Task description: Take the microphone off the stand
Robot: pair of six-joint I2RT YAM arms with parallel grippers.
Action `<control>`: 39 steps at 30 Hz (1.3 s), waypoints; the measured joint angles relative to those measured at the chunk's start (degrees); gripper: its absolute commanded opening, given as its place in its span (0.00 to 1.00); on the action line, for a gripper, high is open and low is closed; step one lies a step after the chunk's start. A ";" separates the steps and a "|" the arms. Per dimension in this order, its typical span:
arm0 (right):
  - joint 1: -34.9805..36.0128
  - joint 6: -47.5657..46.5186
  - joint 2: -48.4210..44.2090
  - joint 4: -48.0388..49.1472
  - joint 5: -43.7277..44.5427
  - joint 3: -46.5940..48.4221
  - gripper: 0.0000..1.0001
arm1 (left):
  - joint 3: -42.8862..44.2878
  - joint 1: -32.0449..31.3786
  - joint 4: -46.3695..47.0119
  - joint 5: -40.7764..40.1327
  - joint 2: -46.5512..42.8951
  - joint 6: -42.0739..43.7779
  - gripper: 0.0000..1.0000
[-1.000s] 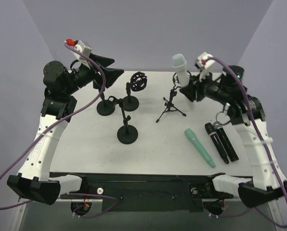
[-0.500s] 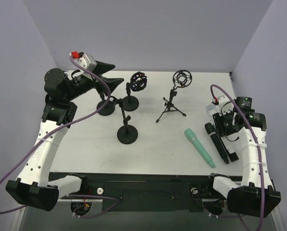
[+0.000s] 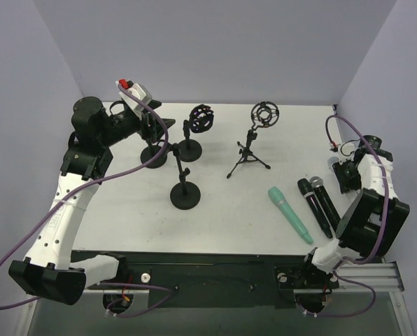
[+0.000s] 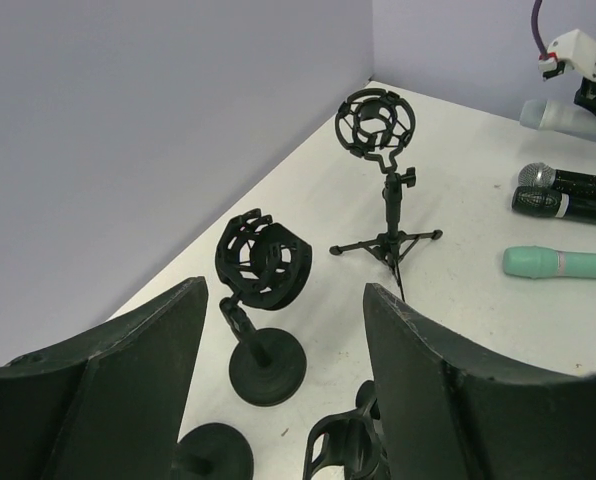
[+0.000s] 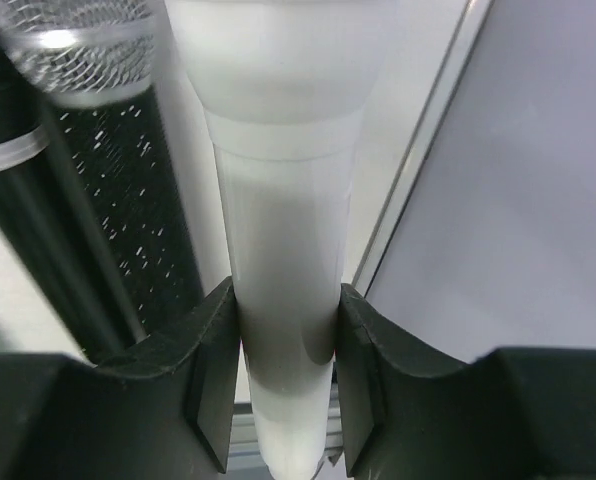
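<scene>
The white microphone [image 5: 283,250] is clamped between my right gripper's [image 5: 283,350] fingers, low at the table's right edge beside two black microphones [image 5: 78,210]. In the top view its pale head [image 3: 333,162] shows just ahead of the right gripper [image 3: 341,171]. The tripod stand [image 3: 249,155] stands mid-table and its shock mount [image 3: 263,115] is empty; the stand also shows in the left wrist view [image 4: 383,170]. My left gripper [image 3: 163,122] is open and empty, hovering above the round-base stands at the back left, fingers [image 4: 128,370] wide apart.
A teal microphone [image 3: 290,214] lies right of centre, the two black microphones [image 3: 320,204] beside it. Three round-base stands [image 3: 185,192] cluster at the left, one with a shock mount [image 3: 201,119]. The table's right edge [image 3: 338,140] is next to the right gripper.
My right gripper carried the white microphone from the tripod stand to the table's right edge and lowered it beside the black microphones. My left gripper lowered slightly over the round stands.
</scene>
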 measured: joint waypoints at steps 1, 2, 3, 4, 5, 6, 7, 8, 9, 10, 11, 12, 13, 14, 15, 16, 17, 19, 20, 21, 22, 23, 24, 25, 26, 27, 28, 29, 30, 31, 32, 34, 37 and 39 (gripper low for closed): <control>-0.11 -0.24 2.62 0.66 0.44 0.61 0.00 | 0.00 -0.09 -0.15 -0.55 0.00 -0.04 0.74; -0.11 -0.35 5.18 1.42 0.74 1.20 0.00 | 0.00 -0.22 -0.35 -1.01 -0.04 -0.11 0.74; -0.11 -0.50 7.26 2.08 1.03 1.68 0.02 | 0.00 -0.37 -0.61 -1.46 -0.11 -0.13 0.74; -0.11 -0.61 8.61 2.80 1.22 1.84 0.03 | 0.00 -0.52 -1.01 -1.95 -0.26 -0.11 0.74; -0.13 -0.94 9.84 3.41 1.36 1.90 0.06 | 0.00 -0.70 -1.44 -2.32 -0.42 -0.04 0.74; -0.15 -1.36 10.69 3.67 1.36 1.95 0.06 | 0.00 -0.83 -1.84 -2.69 -0.61 0.07 0.74; -0.22 -2.03 11.28 3.80 1.40 1.99 0.09 | 0.00 -1.05 -2.25 -3.15 -0.85 0.11 0.74; -0.22 -2.86 11.82 3.82 1.57 2.05 0.10 | 0.00 -1.18 -2.60 -3.58 -1.07 0.22 0.74; -0.22 -3.52 12.20 3.85 1.68 2.05 0.12 | -0.02 -1.38 -2.95 -4.00 -1.31 0.37 0.74; -0.22 -4.81 12.63 3.82 1.86 2.05 0.14 | 0.00 -1.49 -3.23 -4.39 -1.53 0.61 0.74; -0.22 -5.57 12.98 3.78 1.97 2.05 0.15 | -0.02 -1.55 -3.39 -4.76 -1.66 0.74 0.74; -0.22 -6.69 13.49 3.67 2.14 2.03 0.18 | 0.00 -1.70 -3.58 -5.16 -1.86 1.05 0.74; -0.22 -7.67 14.03 3.61 2.38 1.95 0.20 | 0.00 -1.73 -3.87 -5.42 -1.97 1.22 0.74; -0.22 -8.61 14.67 3.58 2.64 1.68 0.23 | 0.00 -1.77 -4.31 -5.62 -2.08 1.60 0.74; -0.22 -9.16 15.12 3.54 2.82 1.44 0.24 | 0.00 -1.77 -4.57 -5.79 -2.12 1.75 0.74; -0.22 -9.62 15.61 3.43 2.97 1.07 0.27 | 0.00 -1.77 -4.94 -6.03 -2.10 2.05 0.74; -0.22 -9.90 16.00 3.41 3.06 0.61 0.29 | 0.00 -1.77 -5.27 -6.21 -2.10 2.29 0.74; -0.22 -9.92 16.24 3.37 2.97 0.00 0.34 | 0.02 -1.77 -5.88 -6.58 -2.05 2.78 0.74; -0.22 -9.68 16.22 3.39 2.82 -0.31 0.41 | 0.04 -1.77 -6.08 -6.64 -2.03 2.95 0.74; -0.22 -9.40 16.20 3.43 2.73 -0.61 0.44 | 0.04 -1.77 -6.16 -6.69 -2.03 3.08 0.74; -0.22 -8.76 16.17 3.82 2.64 -1.25 0.47 | 0.04 -1.77 -6.23 -6.75 -1.99 3.13 0.74; -0.22 -8.00 16.13 4.04 2.54 -2.19 0.48 | 0.04 -1.77 -6.23 -6.82 -1.95 3.17 0.74; -0.22 -7.30 16.09 4.04 2.34 -3.26 0.49 | 0.04 -1.77 -6.27 -6.86 -1.92 3.21 0.74; -0.22 -6.73 16.06 3.93 2.32 -3.98 0.49 | 0.04 -1.77 -6.38 -6.97 -1.88 3.28 0.74; -0.20 -5.99 15.78 3.21 2.34 -4.33 0.50 | 0.04 -1.77 -6.40 -7.02 -1.88 3.30 0.74; -0.22 -5.01 15.12 3.26 2.19 -4.87 0.49 | 0.04 -1.77 -6.40 -7.04 -1.86 3.32 0.74; -0.20 -4.44 14.78 3.23 2.05 -5.16 0.50 | 0.04 -1.77 -6.38 -7.04 -1.86 3.34 0.74; -0.22 -3.74 14.43 3.34 2.08 -5.49 0.50 | 0.04 -1.77 -6.38 -7.06 -1.86 3.34 0.74; -0.22 -3.28 14.27 3.37 2.08 -5.66 0.50 | 0.04 -1.77 -6.38 -7.06 -1.86 3.34 0.74; -0.20 -2.82 14.19 3.41 2.10 -5.81 0.50 | 0.04 -1.77 -6.38 -7.06 -1.86 3.34 0.74; -0.20 -2.34 14.19 3.39 2.14 -5.84 0.50 | 0.00 -1.77 -6.38 -7.08 -1.86 3.37 0.74; -0.20 -1.62 14.19 3.41 2.27 -5.86 0.51 | -0.15 -1.77 -6.38 -7.15 -1.86 3.48 0.74; -0.20 -0.87 13.79 3.10 2.45 -5.84 0.52 | -1.05 -1.77 -6.45 -7.23 -1.99 3.69 0.74; -0.22 -0.44 12.70 2.32 2.49 -5.81 0.52 | -2.14 -1.77 -6.49 -7.34 -2.29 4.07 0.74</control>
